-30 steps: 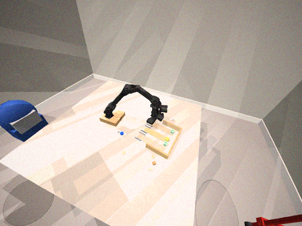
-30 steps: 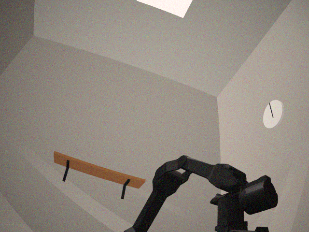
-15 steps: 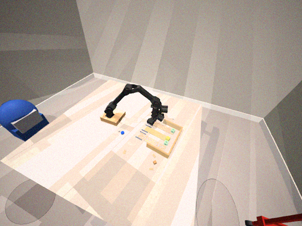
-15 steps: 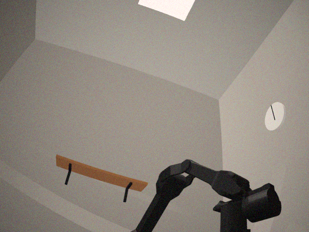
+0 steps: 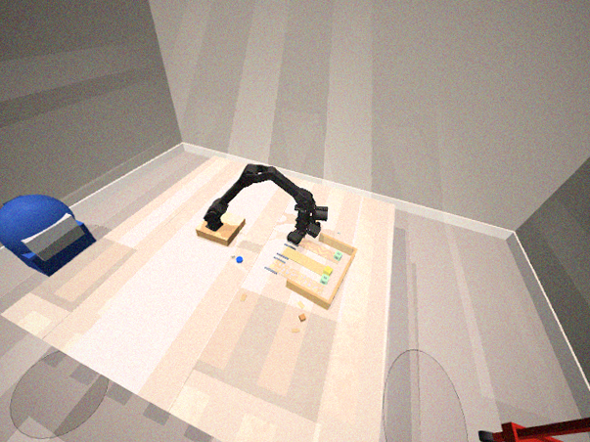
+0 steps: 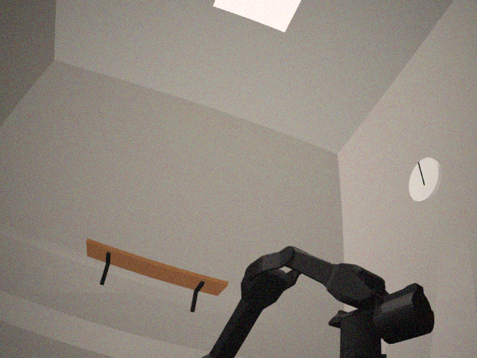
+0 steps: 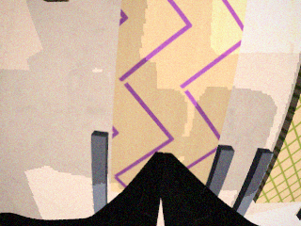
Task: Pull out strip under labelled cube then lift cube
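Strip point(image 7: 157, 82) (purple zigzag) beneath arm point(image 5: 266, 179) arched over, tool point(image 7: 160, 179) shut.

A matt black finish, plastic-like, is shown on the arm point(image 5: 266, 179) and on the closed gripper point(image 7: 160, 198), with no shine picked up. The tray point(image 5: 345, 273) is seen as pale wood, smooth-faced, and the same is read on the block point(image 5: 227, 233) under the arm's base. The zigzag strip point(image 7: 157, 75) is presented flat and dull, like card or thin board, with purple lines printed on. The small grey tabs point(image 7: 100, 166) are given a faint metallic look. The wall shelf point(image 6: 153, 268) appears as matt orange-brown wood on dark brackets.
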Action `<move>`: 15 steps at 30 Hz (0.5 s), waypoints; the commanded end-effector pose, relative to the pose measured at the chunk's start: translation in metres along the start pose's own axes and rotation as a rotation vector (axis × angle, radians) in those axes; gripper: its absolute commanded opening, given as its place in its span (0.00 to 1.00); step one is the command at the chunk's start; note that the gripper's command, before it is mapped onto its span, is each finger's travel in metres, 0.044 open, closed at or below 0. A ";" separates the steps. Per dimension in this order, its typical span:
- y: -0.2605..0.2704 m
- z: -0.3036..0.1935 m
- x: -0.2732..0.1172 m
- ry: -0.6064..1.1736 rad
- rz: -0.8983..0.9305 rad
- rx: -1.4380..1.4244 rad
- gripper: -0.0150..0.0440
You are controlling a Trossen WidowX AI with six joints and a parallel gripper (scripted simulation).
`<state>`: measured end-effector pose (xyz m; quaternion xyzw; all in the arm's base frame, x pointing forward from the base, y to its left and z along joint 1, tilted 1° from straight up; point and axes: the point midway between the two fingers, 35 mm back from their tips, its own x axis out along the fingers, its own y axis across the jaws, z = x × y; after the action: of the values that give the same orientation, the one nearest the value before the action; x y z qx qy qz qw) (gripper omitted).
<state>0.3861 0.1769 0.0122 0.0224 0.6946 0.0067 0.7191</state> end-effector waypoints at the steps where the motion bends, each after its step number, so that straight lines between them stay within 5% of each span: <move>1: 0.000 0.000 0.001 -0.002 -0.002 0.003 0.25; 15: 0.000 0.000 0.002 -0.002 -0.002 0.003 0.25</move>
<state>0.3860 0.1769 0.0117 0.0223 0.6948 0.0066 0.7189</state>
